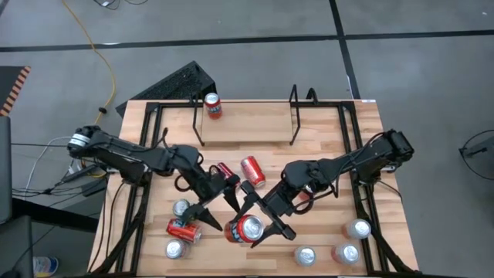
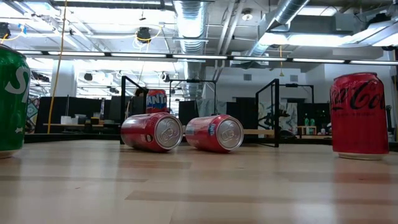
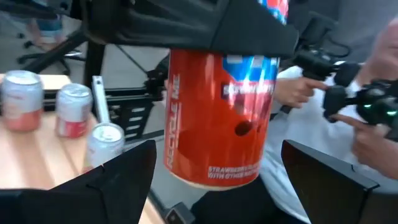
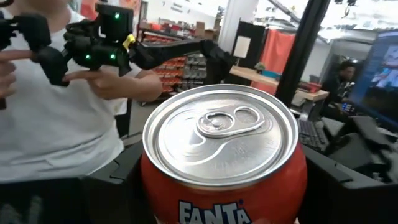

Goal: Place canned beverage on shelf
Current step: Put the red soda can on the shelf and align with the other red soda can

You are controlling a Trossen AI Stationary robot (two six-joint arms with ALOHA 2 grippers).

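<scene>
Wooden slats of the counter (image 1: 324,123) fill the overhead view, ringed by grey floor. Near its front edge a red Fanta can (image 1: 245,229) is lifted between the two arms, its silver top facing up, clamped in the right end effector (image 1: 262,224), whose fingers press its sides in the right wrist view (image 4: 224,180). The left end effector (image 1: 210,212) stands just beside the can with its fingers spread apart, holding nothing; the left wrist view shows the can (image 3: 217,112) hanging ahead of those open fingers (image 3: 118,180).

The shelf (image 1: 247,116), a low black wire rack, sits at the counter's far edge, well apart from the held can, with one upright red can (image 1: 211,106) at its left end.

Two red cans lie on their sides (image 1: 253,171) at mid-counter. More cans cluster near the front left corner (image 1: 184,229) and the front right corner (image 1: 349,252).

Beyond the counter, a person in a white shirt (image 4: 56,130) grips a dark handheld controller (image 4: 93,43).
</scene>
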